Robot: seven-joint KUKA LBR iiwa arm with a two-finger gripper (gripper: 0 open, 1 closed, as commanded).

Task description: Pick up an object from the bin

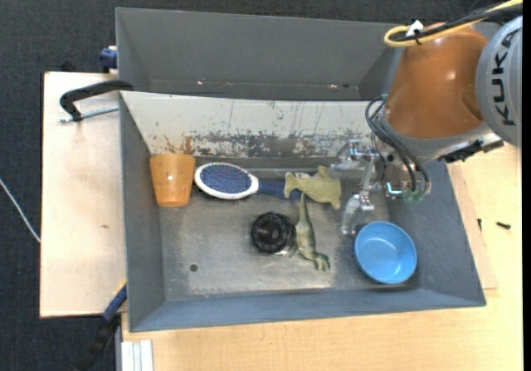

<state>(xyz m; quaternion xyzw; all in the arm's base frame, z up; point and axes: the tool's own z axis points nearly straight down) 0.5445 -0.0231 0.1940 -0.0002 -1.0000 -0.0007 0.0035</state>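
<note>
gripper [358, 195] — just beside blue bowl [386, 255] | bin's right wall [453, 236] close

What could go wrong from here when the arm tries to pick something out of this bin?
The gripper is close to both the blue bowl and the yellow-green toy; coming down, it could catch the bowl's rim and tip or shove it. The thin green figure lies against the black round thing, so a grab there may drag both.
</note>
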